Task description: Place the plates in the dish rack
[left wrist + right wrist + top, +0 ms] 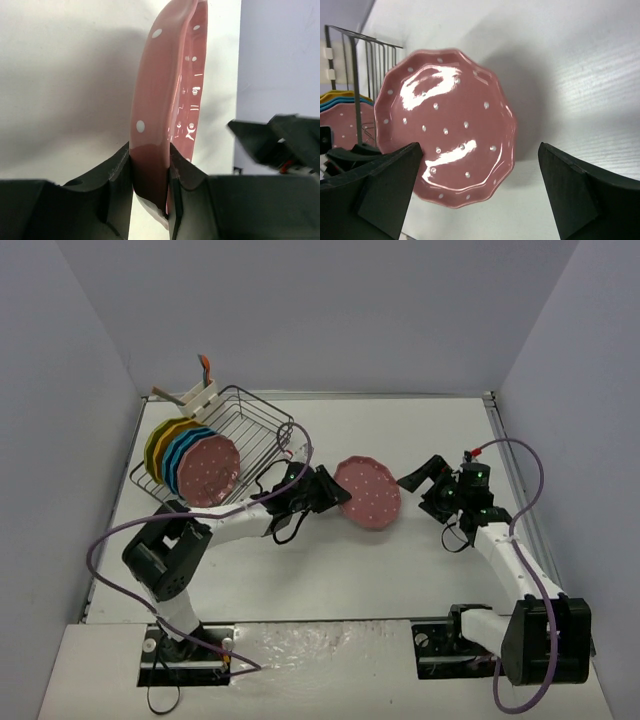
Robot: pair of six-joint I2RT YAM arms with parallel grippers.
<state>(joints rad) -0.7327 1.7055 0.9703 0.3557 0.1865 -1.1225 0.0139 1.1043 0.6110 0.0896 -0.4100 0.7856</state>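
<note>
At the centre of the top view, the left end effector (338, 492) is clamped on the left rim of a pink dotted plate (368, 492), holding it tilted on edge over the white surface (450, 430). The right end effector (420, 476), just right of that plate, stands wide and clear of it. In the upper left, the dish rack (255, 420) holds yellow, blue and pink plates (195, 462) upright in a row.

Plates (205, 466) in dish rack (262, 418) back left, lone plate (368, 492) to its right
</note>
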